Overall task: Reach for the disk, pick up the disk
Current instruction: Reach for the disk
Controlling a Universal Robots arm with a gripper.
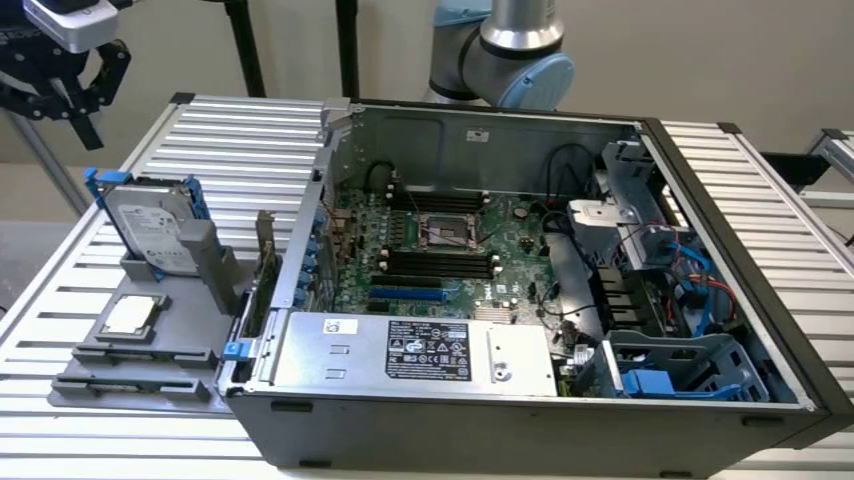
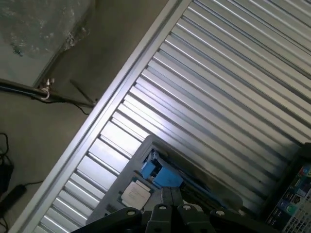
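Hovering closed and empty above the upright silver-grey, blue-bracketed metal disk (image 1: 150, 228), the gripper (image 1: 74, 100) is mid-reach; grasping likely calls for lowering and opening first.

No legible text — none at all

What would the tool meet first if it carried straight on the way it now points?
Probably the disk: its blue-framed edge lies right ahead of the tool, though the depth between them is unclear.
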